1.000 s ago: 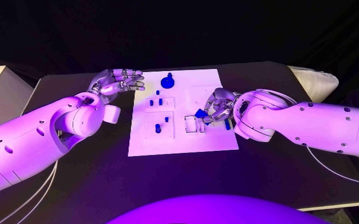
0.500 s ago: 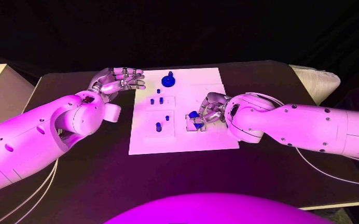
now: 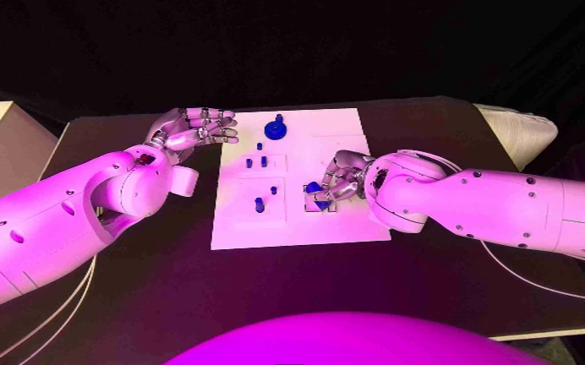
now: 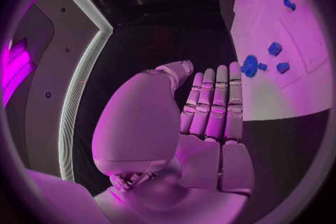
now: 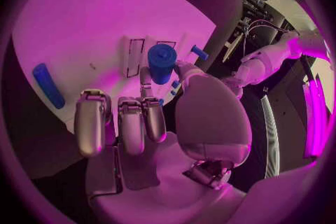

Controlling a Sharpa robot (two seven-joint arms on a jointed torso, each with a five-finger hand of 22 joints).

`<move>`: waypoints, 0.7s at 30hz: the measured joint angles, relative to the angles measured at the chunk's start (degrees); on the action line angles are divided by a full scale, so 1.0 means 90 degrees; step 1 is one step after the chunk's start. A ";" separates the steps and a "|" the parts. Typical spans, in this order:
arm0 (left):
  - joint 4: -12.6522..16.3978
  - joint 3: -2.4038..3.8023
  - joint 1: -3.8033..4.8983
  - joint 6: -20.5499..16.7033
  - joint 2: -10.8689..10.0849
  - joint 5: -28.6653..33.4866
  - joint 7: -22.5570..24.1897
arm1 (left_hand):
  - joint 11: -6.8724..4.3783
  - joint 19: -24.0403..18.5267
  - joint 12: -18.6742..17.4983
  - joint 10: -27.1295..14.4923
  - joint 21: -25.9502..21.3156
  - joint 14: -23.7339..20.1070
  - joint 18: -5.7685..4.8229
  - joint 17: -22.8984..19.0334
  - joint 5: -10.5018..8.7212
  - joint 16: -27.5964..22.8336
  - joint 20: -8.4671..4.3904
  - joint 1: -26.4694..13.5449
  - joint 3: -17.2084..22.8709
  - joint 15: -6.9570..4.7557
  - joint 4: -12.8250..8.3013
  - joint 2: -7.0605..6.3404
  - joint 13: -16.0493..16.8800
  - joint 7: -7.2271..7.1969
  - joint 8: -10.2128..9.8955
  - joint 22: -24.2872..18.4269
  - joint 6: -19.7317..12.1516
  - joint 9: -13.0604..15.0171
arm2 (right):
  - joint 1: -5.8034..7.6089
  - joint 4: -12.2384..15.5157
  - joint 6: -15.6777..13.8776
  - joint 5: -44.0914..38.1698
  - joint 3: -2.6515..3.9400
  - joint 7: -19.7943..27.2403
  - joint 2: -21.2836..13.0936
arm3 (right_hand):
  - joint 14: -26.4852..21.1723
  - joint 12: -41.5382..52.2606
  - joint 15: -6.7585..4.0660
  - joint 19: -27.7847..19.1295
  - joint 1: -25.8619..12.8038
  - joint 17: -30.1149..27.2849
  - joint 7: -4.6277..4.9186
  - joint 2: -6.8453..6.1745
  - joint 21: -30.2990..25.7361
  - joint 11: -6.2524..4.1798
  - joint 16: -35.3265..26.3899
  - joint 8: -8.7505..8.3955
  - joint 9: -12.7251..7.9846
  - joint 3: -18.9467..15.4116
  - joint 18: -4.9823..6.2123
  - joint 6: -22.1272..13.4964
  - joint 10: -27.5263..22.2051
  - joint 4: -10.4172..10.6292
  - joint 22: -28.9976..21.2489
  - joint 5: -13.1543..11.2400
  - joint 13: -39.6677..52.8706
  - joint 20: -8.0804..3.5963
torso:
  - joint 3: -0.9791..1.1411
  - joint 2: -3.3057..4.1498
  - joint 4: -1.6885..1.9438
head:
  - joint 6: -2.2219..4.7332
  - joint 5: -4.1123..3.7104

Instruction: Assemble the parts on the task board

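A: Where is the white task board [image 3: 292, 213]?
B: It lies in the middle of the black table [image 3: 134, 272], between the two arms.
A: What is the right hand [image 3: 339, 181] doing?
B: It is over the right side of the board. Its fingers [image 5: 130, 123] are curled in, and it holds a blue round part [image 5: 162, 61] between the thumb and a finger, just above some slots in the board.
A: Is there another part near it?
B: Yes. A long blue part [image 5: 47, 86] lies flat on the board, a little way from that hand.
A: And the left hand [image 3: 192, 133]?
B: It is up in the air just beside the board's far left edge. Its fingers are nearly straight and close together, and it holds nothing.
A: What else is on the board?
B: A big blue round part [image 3: 276, 130] sits near the far edge. Some small blue parts [image 3: 254, 162] stand closer to the left side.
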 measured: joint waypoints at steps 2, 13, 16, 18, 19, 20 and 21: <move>0.0000 0.0000 0.0000 0.0001 -0.0001 0.0000 -0.0003 | 0.0000 0.0000 0.0000 0.0000 0.0000 0.0000 -0.0001 0.0005 0.0000 0.0000 0.0000 0.0000 0.0017 0.0000 0.0017 0.0000 0.0000 0.0000 0.0000 -0.0007 0.0000 0.0000 | -0.0002 -0.0001 0.0011 -0.0021 0.0000 -0.0002 0.0007 | 0.0000 0.0000 0.0000 0.0000 -0.0025 0.0000 -0.0022 0.0011 0.0000 0.0000 0.0000 0.0000 0.0000 -0.0029 0.0000 0.0023 0.0000 0.0024 0.0000 -0.0060 0.0000 0.0000 | 0.0000 -0.0001 0.0000 | -0.0007 0.0003; -0.0003 0.0000 0.0000 0.0005 0.0000 0.0000 -0.0021 | 0.0000 0.0000 0.0000 0.0000 0.0000 0.0000 0.0000 0.0007 0.0000 -0.0025 0.0000 -0.0025 0.0000 0.0000 0.0036 0.0025 0.0000 0.0000 0.0000 -0.0008 0.0000 0.0001 | -0.0013 -0.0134 0.0017 -0.0224 -0.0008 -0.0008 0.0107 | 0.0000 0.0000 0.0000 0.0000 -0.0361 0.0005 -0.0176 0.0199 0.0000 0.0000 0.0000 0.0024 0.0050 -0.0337 0.0000 0.0199 0.0001 0.0032 -0.0001 -0.0651 0.0000 0.0000 | 0.0000 -0.0002 0.0000 | 0.0000 -0.0001; -0.0003 0.0000 0.0000 0.0006 0.0000 0.0001 -0.0023 | 0.0000 0.0000 0.0000 0.0000 -0.0025 0.0000 0.0000 0.0014 0.0000 -0.0025 0.0000 -0.0025 0.0000 0.0000 0.0036 0.0025 0.0000 0.0000 0.0000 -0.0018 0.0000 0.0001 | -0.0017 -0.0150 0.0018 -0.0284 -0.0011 -0.0008 0.0124 | 0.0000 0.0000 0.0000 0.0000 -0.0429 0.0005 -0.0176 0.0267 0.0000 -0.0021 0.0000 0.0051 0.0056 -0.0342 0.0000 0.0221 0.0022 0.0027 -0.0001 -0.0650 0.0000 0.0000 | 0.0000 0.0000 0.0004 | 0.0000 -0.0004; -0.0004 0.0000 0.0000 0.0006 0.0000 0.0001 -0.0025 | 0.0000 0.0000 0.0000 0.0000 -0.0025 0.0000 0.0000 0.0014 0.0000 -0.0025 0.0000 -0.0025 -0.0001 0.0000 0.0036 0.0025 0.0000 0.0000 0.0000 -0.0018 0.0000 0.0001 | -0.0017 -0.0152 0.0019 -0.0314 -0.0011 -0.0008 0.0127 | 0.0000 0.0000 0.0000 0.0000 -0.0441 0.0005 -0.0168 0.0279 0.0000 -0.0023 0.0000 0.0075 0.0053 -0.0342 0.0000 0.0214 0.0024 0.0027 -0.0001 -0.0622 0.0000 0.0001 | -0.0001 0.0001 0.0004 | -0.0009 -0.0004; -0.0005 0.0000 0.0000 0.0006 0.0000 0.0001 -0.0026 | 0.0000 0.0000 0.0000 0.0000 -0.0025 0.0000 0.0000 0.0014 0.0000 -0.0025 0.0000 -0.0025 0.0000 0.0000 0.0036 0.0025 0.0000 0.0000 0.0000 -0.0018 0.0000 0.0001 | -0.0019 -0.0152 0.0022 -0.0333 -0.0012 -0.0008 0.0128 | 0.0000 0.0000 0.0000 0.0000 -0.0459 0.0005 -0.0160 0.0297 0.0000 -0.0023 0.0000 0.0075 0.0050 -0.0342 0.0000 0.0206 0.0024 0.0027 -0.0001 -0.0622 0.0000 0.0001 | 0.0000 0.0002 0.0004 | -0.0012 -0.0004; -0.0005 0.0000 0.0000 0.0006 0.0000 0.0002 -0.0027 | 0.0000 0.0000 0.0000 0.0000 -0.0025 0.0000 0.0000 0.0014 0.0000 -0.0025 0.0000 -0.0025 0.0000 0.0000 0.0036 0.0025 0.0000 0.0000 0.0000 -0.0018 0.0000 0.0001 | -0.0020 -0.0149 0.0023 -0.0345 -0.0012 -0.0008 0.0128 | 0.0000 0.0000 0.0000 0.0000 -0.0483 0.0005 -0.0160 0.0321 0.0000 -0.0023 0.0000 0.0075 0.0050 -0.0342 -0.0001 0.0206 0.0024 0.0027 -0.0001 -0.0622 0.0000 0.0001 | 0.0000 0.0001 0.0004 | -0.0013 -0.0002; -0.0005 0.0000 0.0000 0.0006 0.0000 0.0002 -0.0027 | 0.0000 0.0000 0.0000 0.0000 -0.0025 0.0000 0.0000 0.0014 0.0000 -0.0025 0.0000 -0.0025 0.0000 0.0000 0.0036 0.0025 0.0000 0.0000 0.0000 -0.0018 0.0000 0.0001 | -0.0022 -0.0144 0.0024 -0.0356 -0.0012 -0.0008 0.0128 | 0.0000 0.0000 0.0000 0.0000 -0.0527 0.0005 -0.0160 0.0366 0.0000 -0.0023 0.0000 0.0075 0.0050 -0.0342 0.0000 0.0206 0.0024 0.0027 -0.0002 -0.0622 0.0000 0.0000 | 0.0000 0.0002 0.0004 | -0.0015 -0.0001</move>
